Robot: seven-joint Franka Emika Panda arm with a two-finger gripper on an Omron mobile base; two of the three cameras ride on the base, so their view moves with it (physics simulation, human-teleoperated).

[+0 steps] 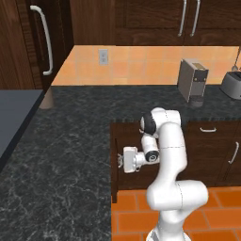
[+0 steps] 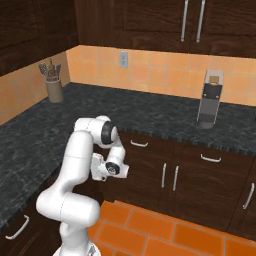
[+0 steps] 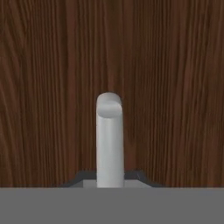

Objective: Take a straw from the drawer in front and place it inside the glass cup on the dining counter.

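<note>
Both fingertips [image 3: 131,175] of the hand [image 3: 109,177] clenched on silver handle [image 3: 109,140], drawer [image 3: 175,87] front cropped

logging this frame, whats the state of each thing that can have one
gripper: shut on the drawer handle
drawer: looks slightly open, front close before the hand camera
drawer handle: gripped between the finger tips
upper cabinet doors: closed
lower cabinet doors: closed
coffee machine: upright on the black counter
utensil holder: upright, utensils standing in it

Handle [image 3: 109,140] on drawer [image 3: 52,87] front — between the fingers [image 3: 135,176]
</note>
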